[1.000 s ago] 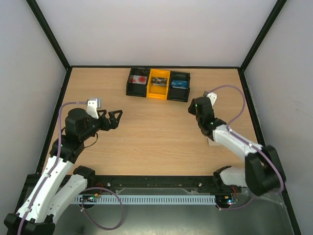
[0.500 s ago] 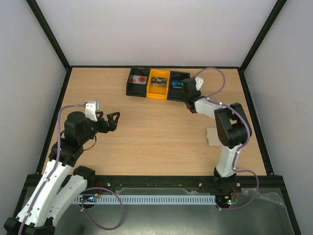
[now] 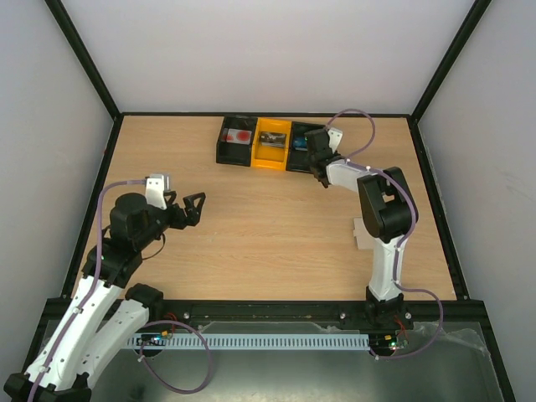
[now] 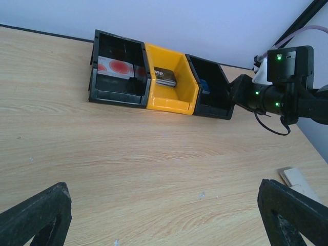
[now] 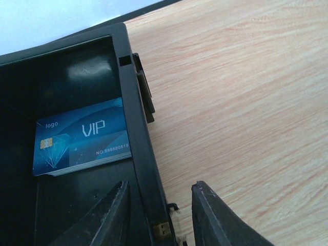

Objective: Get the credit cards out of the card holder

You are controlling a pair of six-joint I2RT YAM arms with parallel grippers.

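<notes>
Right gripper reached bin (seemingly narrower).

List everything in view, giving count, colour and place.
table: one, light wood, under everything.
card holder: one, three bins coloured black, yellow, black, at the table's far edge.
red-and-white card: one or two, cannot tell, in the left black bin.
dark card: one, dark grey, in the yellow bin.
blue cards: a stack, in the right black bin.
unclear object: one, pale, flat on the table near the right arm.
left gripper: one, black, jaws open, over the table's left side.
right gripper: one, black, jaws open, astride a wall of the right bin.
</notes>
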